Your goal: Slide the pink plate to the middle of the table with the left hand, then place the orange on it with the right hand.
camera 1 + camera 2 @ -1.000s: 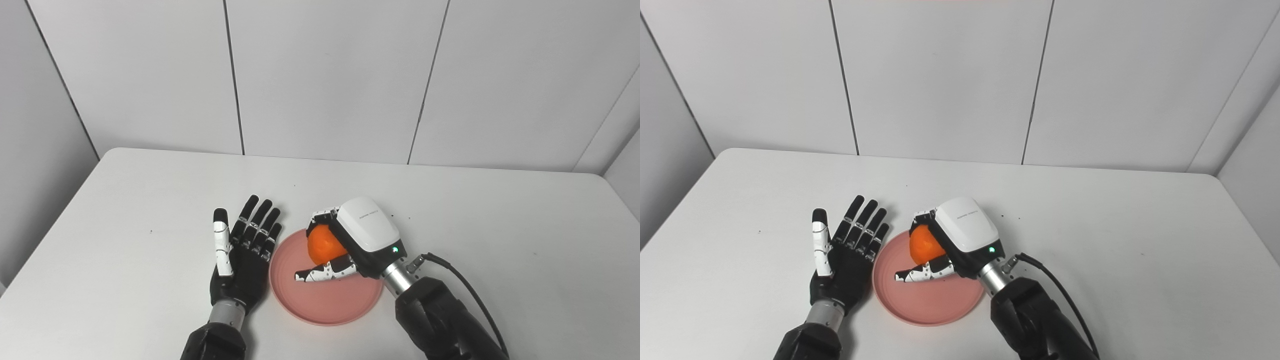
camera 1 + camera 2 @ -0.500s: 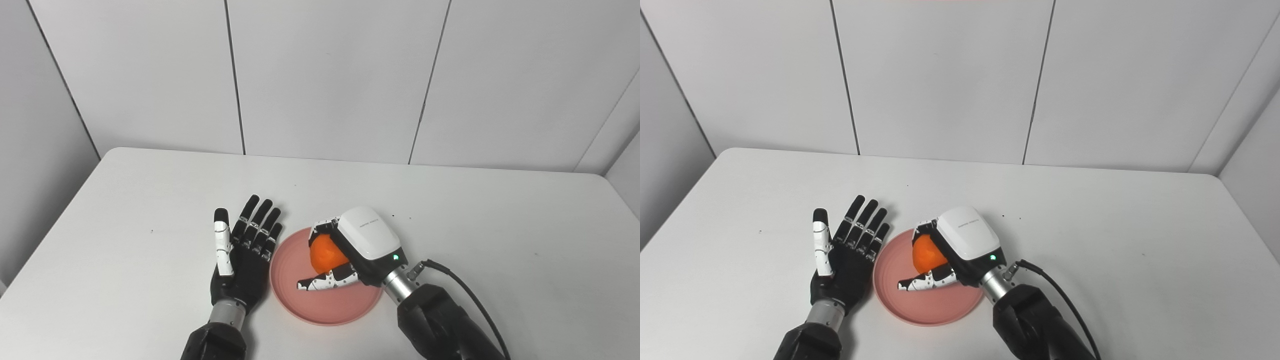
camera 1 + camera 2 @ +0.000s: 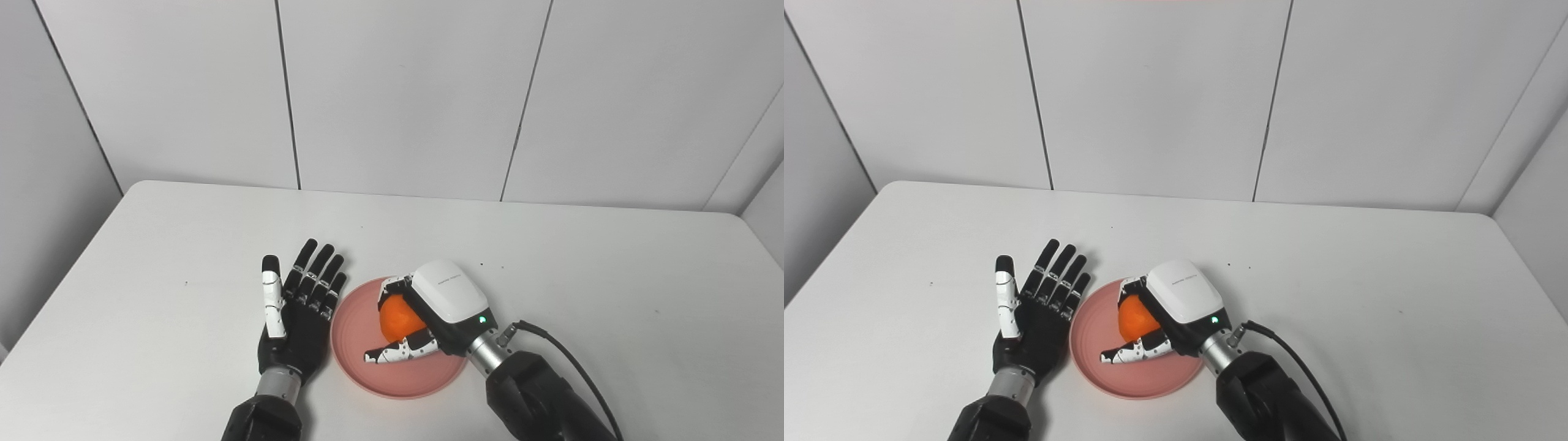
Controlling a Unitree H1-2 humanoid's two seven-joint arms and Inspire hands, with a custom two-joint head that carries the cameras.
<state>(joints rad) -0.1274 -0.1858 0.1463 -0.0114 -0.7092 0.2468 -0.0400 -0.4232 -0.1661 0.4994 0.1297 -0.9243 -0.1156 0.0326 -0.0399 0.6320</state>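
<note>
The orange (image 3: 397,317) is held in the right hand (image 3: 436,309), whose fingers (image 3: 392,286) are curled over it from above while the thumb is stretched beneath, low over the pink plate (image 3: 361,361). The plate is set on the white surface (image 3: 612,288) near its middle. The left hand (image 3: 298,312) is laid flat just beside the plate's left rim, fingers spread and holding nothing.

One white table (image 3: 588,288) carries one pink plate (image 3: 361,367) and one orange (image 3: 395,316). Two robot hands are present: one left hand (image 3: 298,312), one right hand (image 3: 429,312).
</note>
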